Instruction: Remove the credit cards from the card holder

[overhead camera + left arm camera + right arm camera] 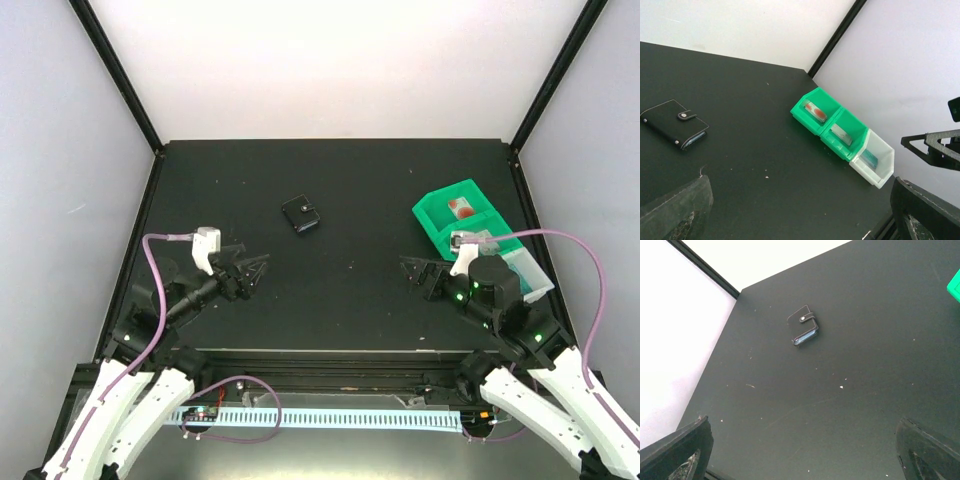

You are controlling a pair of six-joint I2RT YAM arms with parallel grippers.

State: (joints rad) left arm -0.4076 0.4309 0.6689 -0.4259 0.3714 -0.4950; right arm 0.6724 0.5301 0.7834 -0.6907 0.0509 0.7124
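The card holder [301, 214] is a small black wallet lying snapped shut on the black table, far of centre. It also shows in the left wrist view [672, 123] and in the right wrist view [803, 329], with a pale blue edge at its open side. No card sticks out of it. My left gripper [258, 268] is open and empty, near-left of the wallet and well apart from it; the table shows between its fingers [800, 220]. My right gripper [410, 268] is open and empty, near-right of the wallet [802, 455].
A green two-compartment tray [437, 212] and a white bin [885, 167] stand in a row at the right. In them lie a red-marked item [815, 111], a pale card [841, 134] and a teal card [870, 158]. Walls enclose the table.
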